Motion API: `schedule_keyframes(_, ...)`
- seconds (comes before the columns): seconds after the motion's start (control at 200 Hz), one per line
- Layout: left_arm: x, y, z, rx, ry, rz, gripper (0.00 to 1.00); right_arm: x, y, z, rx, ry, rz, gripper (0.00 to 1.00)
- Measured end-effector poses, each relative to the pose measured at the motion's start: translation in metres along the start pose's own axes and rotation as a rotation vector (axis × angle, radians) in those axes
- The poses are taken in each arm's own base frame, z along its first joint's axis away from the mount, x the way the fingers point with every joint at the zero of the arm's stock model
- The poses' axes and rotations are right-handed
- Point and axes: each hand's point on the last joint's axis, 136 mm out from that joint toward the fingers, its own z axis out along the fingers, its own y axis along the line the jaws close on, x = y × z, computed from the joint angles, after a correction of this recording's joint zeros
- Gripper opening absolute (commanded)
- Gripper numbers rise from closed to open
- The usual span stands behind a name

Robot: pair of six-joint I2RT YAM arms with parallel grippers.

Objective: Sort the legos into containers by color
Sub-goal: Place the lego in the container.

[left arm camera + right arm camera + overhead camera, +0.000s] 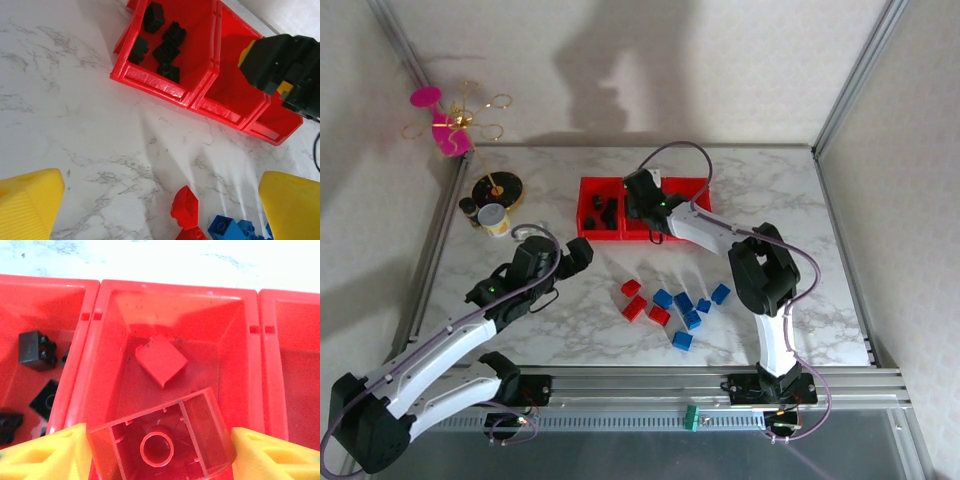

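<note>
- Fingers of the right gripper were clamped on a translucent red lego, whose hollow underside faced the wrist camera. The yellow fingers of the left gripper stood wide apart with nothing between them.
- We saw a white marble table under everything.
- We found the containers, three red bins joined in a row, toward the far middle of the table.
- From above, the right gripper hung over the middle bin. The left gripper hovered over bare marble, nearer to us and to the left of the bins.
- We noted a black-and-gold disc stand at the far left corner, well apart from the bins, with a small jar just beside it.
- We counted several black legos lying in the left bin.
- Loose legos lay on the table nearer than the bins, between the two arms. The red ones were on the left of the cluster and the blue ones on the right.
- One opaque red brick lay tilted on the floor of the middle bin, below the held lego and apart from it.
</note>
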Motion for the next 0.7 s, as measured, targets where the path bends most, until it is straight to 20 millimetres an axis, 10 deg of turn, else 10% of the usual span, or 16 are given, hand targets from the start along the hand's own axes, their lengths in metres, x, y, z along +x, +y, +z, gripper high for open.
schedule_keyframes(0.33, -0.002, -0.007, 0.007, 0.008, -0.002, 0.002, 1.00, -0.023, -0.011, 0.039, 0.036, -0.023, -0.028, 0.79)
schedule_keyframes(0.701, -0.010, -0.017, 0.004, 0.034, -0.015, 0.003, 1.00, -0.027, -0.012, 0.027, 0.016, -0.027, -0.052, 0.82)
